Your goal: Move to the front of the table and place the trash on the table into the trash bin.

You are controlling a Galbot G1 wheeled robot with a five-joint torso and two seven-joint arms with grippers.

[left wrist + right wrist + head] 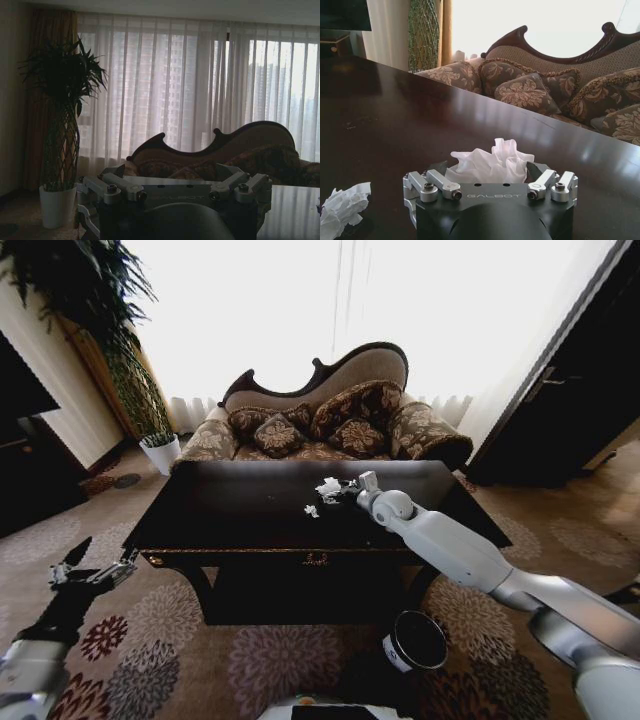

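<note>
Reaching out over the dark glossy table, the robot's right arm is stretching from the lower right, its right gripper sitting low at a crumpled white paper on the tabletop, a little right of the middle. In the right wrist view, that paper wad is lying between the spread fingers, just ahead of the gripper body; I cannot tell whether the fingers are touching it, so the gripper is reading as released rather than clenched. A second, smaller paper scrap is lying on the wood just beside the first, nearer the table's front edge. The trash bin, a small black round bucket with a white label, is standing on the patterned carpet below the table's front right part, beside the right arm's forearm. The left gripper is held idle off the table's left front corner, higher than the tabletop, its fingers spread apart and holding nothing. Behind the table, a carved sofa with patterned cushions is standing against bright curtains, with a tall plant in a white pot at the left.
</note>
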